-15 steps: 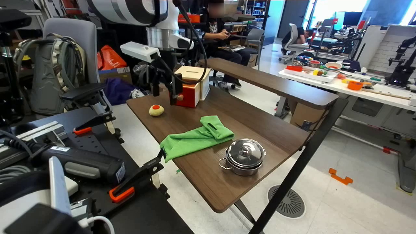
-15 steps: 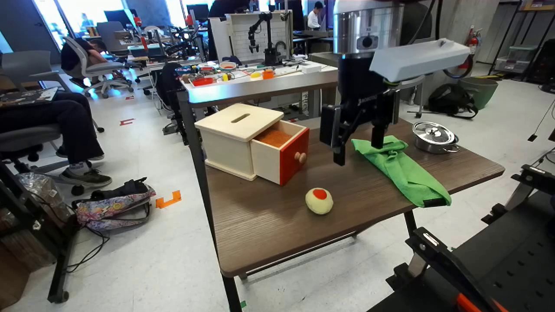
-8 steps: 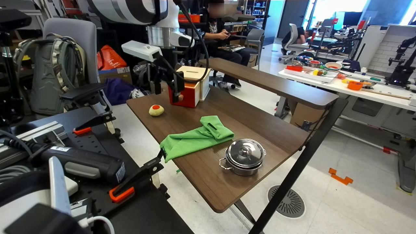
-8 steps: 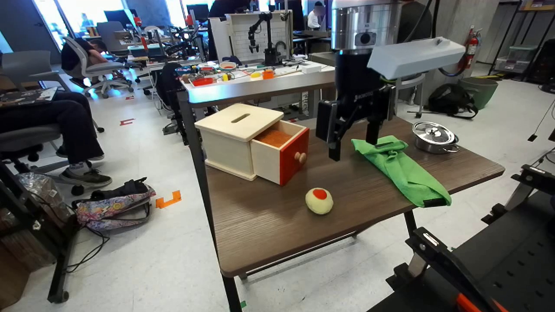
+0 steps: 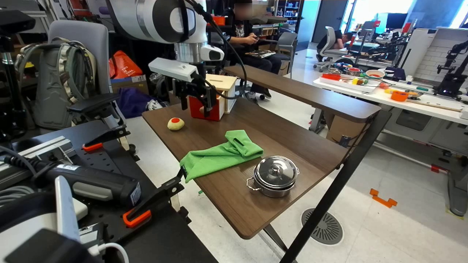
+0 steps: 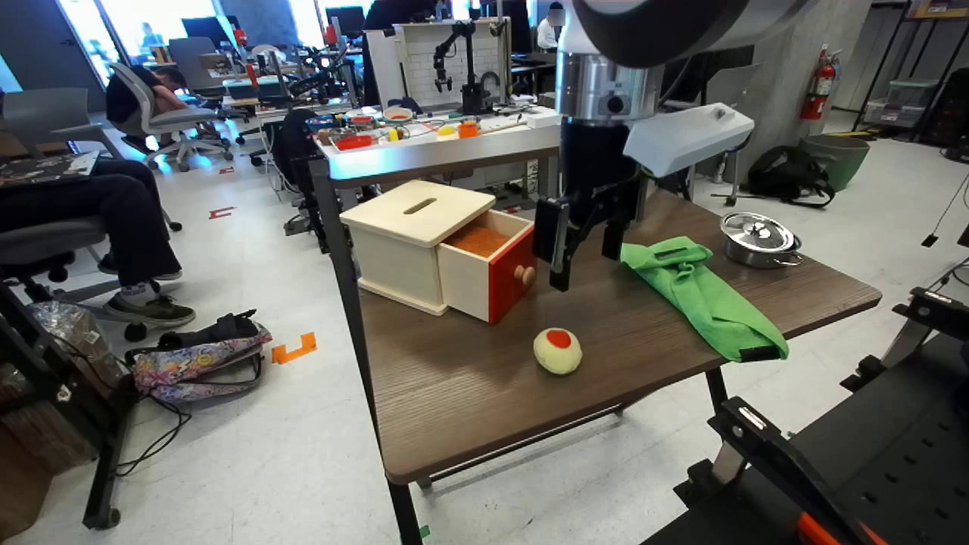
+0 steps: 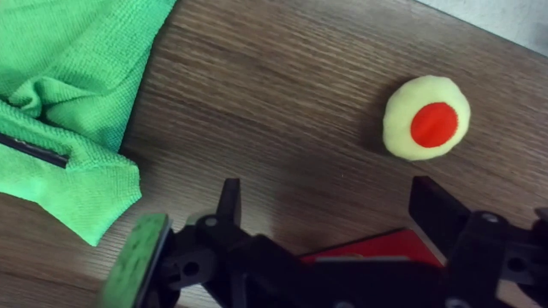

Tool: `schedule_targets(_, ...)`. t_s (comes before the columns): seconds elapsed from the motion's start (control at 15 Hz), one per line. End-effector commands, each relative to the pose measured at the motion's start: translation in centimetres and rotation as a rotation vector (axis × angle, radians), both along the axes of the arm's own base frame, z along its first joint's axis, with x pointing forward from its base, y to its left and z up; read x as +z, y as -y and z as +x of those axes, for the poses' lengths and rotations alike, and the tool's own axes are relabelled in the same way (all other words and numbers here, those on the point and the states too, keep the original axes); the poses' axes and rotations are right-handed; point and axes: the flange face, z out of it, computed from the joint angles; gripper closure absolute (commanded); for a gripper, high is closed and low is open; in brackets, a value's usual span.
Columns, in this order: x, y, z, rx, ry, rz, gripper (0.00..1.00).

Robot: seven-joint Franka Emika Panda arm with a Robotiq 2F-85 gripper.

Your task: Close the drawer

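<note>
Parted wide, the gripper [image 7: 326, 183] is hanging over the table [image 6: 454, 409], its two fingers pointing down and dark wood grain showing between their tips in the wrist view. In an exterior view it is hovering just right of the drawer [image 6: 507, 284], which is sticking part-way out of its box-shaped unit [image 6: 397, 261] on the left of the table. The drawer's red front is facing right, towards the gripper, and a round wooden knob [image 6: 525, 275] is jutting from it. One finger is overlapping that front in both exterior views, the angles leaving unclear whether it is touching. Inside the drawer an orange-brown surface [image 6: 478, 241] is showing, while a slot is cutting through the unit's pale wooden top [image 6: 401, 219].

Near the drawer but apart from it, a pale yellow ball [image 6: 558, 351] with a red spot is resting towards the near edge. Right of the gripper, a green cloth [image 6: 708, 306] is lying in folds, one end hanging over that edge. Just beside the cloth, at the far right, a lidded steel pot [image 6: 759, 242] is standing upright. A raised shelf [image 6: 462, 157] is running along the far side of the table, and in an exterior view a person [image 5: 241, 44] in dark clothes is sitting beyond it.
</note>
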Motion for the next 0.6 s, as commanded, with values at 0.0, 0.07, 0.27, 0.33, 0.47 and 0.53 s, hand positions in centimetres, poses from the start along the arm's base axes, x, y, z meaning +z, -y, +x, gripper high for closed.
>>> schedule_targets(0.0,-2.4,-1.1,1.4,0.099,0.033,-0.036,0.00)
schedule_targets(0.07,-3.0,-1.4,1.4,0.124,0.041,-0.048,0.00)
schedule_targets(0.27,-4.6,-2.8,1.4,0.200,0.094,-0.078,0.00)
schedule_targets(0.33,-5.0,-3.3,1.3,0.224,0.115,-0.082,0.00)
schedule_targets(0.47,-5.6,-3.9,1.1,0.263,0.164,-0.078,0.00)
schedule_targets(0.53,-5.7,-4.1,0.9,0.281,0.192,-0.072,0.00)
